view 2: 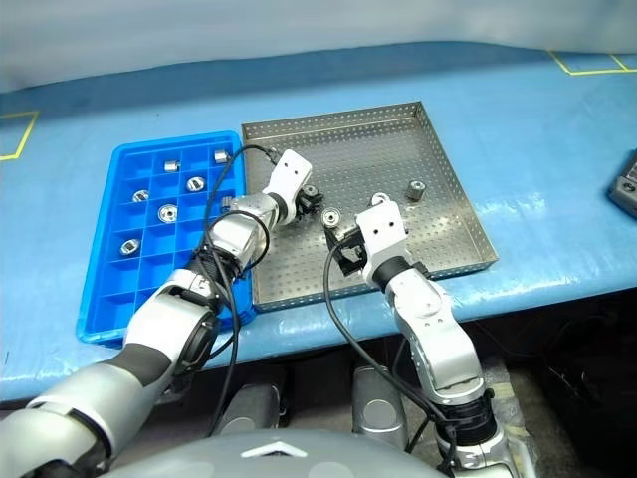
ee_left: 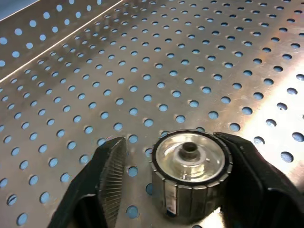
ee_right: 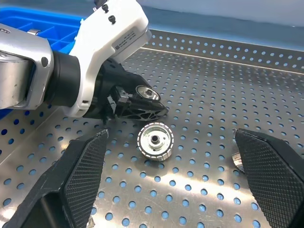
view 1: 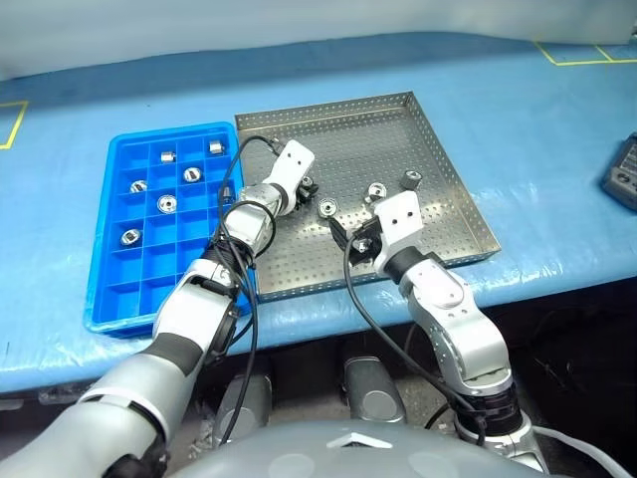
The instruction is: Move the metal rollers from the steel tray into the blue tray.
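the metal rollers (view 1: 327, 208) are short shiny silver cylinders with ribbed sides, a flat polished face and a dark centre hole. they are split between two containers. the steel tray (view 1: 438, 149), square with a perforated floor and low rims, holds five that can be seen: one free on the floor near its middle, one further toward the tray's right rim (view 1: 410, 179), one just beside the right pincer's finger, one under that pincer, and one at the tip of the left pincer (view 1: 306, 188). in the left wrist view that roller (ee_left: 188, 173) stands on end on the holed floor between the two black fingers (ee_left: 108, 178); one finger presses its side, the other stands a little off, so the left pincer is narrow around the roller but not visibly clamped on it.

the blue tray (view 1: 102, 264), a plastic grid of square compartments lying just beside the steel tray's left rim, holds seven rollers, each alone in its own compartment, all in the half farther from the robot.

the right pincer (view 1: 355, 242) hangs wide apart over the steel tray's near part, holding nothing.

both trays rest on a surface covered in blue sheeting (view 1: 537, 110).
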Tool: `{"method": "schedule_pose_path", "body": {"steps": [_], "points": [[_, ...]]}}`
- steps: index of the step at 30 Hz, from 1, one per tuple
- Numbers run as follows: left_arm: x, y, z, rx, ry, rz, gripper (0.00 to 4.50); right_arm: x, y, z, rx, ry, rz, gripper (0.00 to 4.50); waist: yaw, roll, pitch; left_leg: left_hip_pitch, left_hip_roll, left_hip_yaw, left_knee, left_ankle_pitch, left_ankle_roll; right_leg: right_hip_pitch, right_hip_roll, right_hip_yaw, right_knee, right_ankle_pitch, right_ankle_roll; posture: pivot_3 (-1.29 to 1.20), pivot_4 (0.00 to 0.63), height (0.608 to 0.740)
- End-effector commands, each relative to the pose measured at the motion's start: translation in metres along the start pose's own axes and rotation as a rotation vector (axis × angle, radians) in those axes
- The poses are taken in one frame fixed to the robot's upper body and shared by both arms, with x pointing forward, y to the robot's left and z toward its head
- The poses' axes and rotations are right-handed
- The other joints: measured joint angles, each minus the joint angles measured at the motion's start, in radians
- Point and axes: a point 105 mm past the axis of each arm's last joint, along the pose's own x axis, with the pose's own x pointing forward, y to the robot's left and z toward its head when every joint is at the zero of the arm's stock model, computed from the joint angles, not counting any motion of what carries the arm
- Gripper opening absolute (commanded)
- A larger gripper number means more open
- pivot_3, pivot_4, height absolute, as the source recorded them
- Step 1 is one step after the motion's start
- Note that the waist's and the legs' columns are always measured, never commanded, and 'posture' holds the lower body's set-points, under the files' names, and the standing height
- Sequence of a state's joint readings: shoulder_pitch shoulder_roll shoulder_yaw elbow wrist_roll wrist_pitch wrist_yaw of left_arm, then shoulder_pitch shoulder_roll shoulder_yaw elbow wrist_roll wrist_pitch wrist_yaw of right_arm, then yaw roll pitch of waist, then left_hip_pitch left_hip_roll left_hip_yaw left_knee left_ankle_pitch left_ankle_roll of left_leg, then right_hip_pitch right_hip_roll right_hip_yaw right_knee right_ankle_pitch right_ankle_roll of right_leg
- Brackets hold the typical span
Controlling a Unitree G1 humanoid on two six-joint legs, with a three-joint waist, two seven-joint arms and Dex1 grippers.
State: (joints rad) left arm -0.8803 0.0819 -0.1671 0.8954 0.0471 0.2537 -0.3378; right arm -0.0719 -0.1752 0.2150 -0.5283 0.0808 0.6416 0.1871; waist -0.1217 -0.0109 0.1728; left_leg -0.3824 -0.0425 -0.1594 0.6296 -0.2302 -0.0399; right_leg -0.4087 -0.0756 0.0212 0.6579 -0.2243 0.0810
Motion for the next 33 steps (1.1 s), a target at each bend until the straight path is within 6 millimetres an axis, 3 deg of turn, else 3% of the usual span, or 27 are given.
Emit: {"method": "schedule_pose_path", "body": {"steps": [1, 3, 6, 10, 14, 20, 25, 33], "points": [[-0.009, 0.01, 0.022, -0.027, -0.101, 0.026, 1.7, -0.001, -0.001, 0.019, -0.012, -0.075, -0.006, 4.5, -0.002, 0.0, 0.0, 0.0, 0.0, 0.0, 0.0, 0.0, 0.0, 0.0, 0.0, 0.0, 0.0, 0.0, 0.0, -0.15, 0.15, 0.74], [-0.02, 0.02, 0.033, -0.068, -0.178, 0.068, 1.71, 0.002, 0.002, 0.021, -0.008, -0.08, 0.011, 4.5, -0.002, 0.0, 0.0, 0.0, 0.0, 0.0, 0.0, 0.0, 0.0, -0.001, 0.0, 0.0, 0.001, 0.0, 0.0, -0.14, 0.15, 0.74], [-0.055, 0.045, 0.047, -0.146, -0.331, 0.201, 1.71, 0.01, 0.01, 0.026, -0.005, -0.095, 0.066, 4.5, 0.0, 0.0, 0.0, 0.0, 0.0, 0.001, -0.001, 0.0, 0.0, -0.003, 0.0, 0.002, 0.001, 0.0, 0.0, -0.09, 0.15, 0.74], [-0.1, 0.065, 0.046, -0.185, -0.42, 0.356, 1.71, 0.017, 0.023, 0.031, -0.008, -0.106, 0.153, 4.5, 0.016, 0.0, 0.0, 0.0, 0.0, 0.001, -0.002, 0.0, 0.0, -0.003, 0.0, 0.003, 0.001, 0.002, -0.003, -0.04, 0.15, 0.74], [-0.162, 0.087, 0.026, -0.192, -0.449, 0.579, 1.71, 0.027, 0.05, 0.038, -0.02, -0.132, 0.303, 4.5, 0.045, 0.0, 0.0, 0.0, 0.0, 0.001, -0.002, 0.0, 0.0, -0.003, 0.0, 0.003, 0.001, 0.003, -0.005, 0.03, 0.15, 0.74], [-0.223, 0.089, -0.01, -0.224, -0.364, 0.778, 1.71, 0.036, 0.084, 0.047, -0.034, -0.172, 0.495, 4.5, 0.099, 0.0, 0.0, 0.0, 0.0, 0.0, -0.001, 0.0, 0.0, -0.002, 0.001, 0.003, 0.0, 0.002, -0.005, 0.14, 0.15, 0.74], [-0.253, 0.076, -0.036, -0.253, -0.266, 0.879, 1.71, 0.037, 0.111, 0.052, -0.051, -0.196, 0.67, 4.5, 0.135, -0.001, 0.0, 0.001, 0.0, -0.001, -0.001, 0.001, -0.001, 0.0, 0.001, 0.002, 0.0, 0.001, -0.002, 0.23, 0.15, 0.74], [-0.265, 0.054, -0.069, -0.373, -0.154, 0.931, 1.71, 0.038, 0.129, 0.051, -0.07, -0.199, 0.776, 4.5, 0.18, -0.001, 0.0, 0.001, 0.0, -0.002, -0.002, 0.001, -0.002, 0.0, 0.001, 0.0, 0.001, 0.0, -0.004, 0.27, 0.15, 0.74]]}}
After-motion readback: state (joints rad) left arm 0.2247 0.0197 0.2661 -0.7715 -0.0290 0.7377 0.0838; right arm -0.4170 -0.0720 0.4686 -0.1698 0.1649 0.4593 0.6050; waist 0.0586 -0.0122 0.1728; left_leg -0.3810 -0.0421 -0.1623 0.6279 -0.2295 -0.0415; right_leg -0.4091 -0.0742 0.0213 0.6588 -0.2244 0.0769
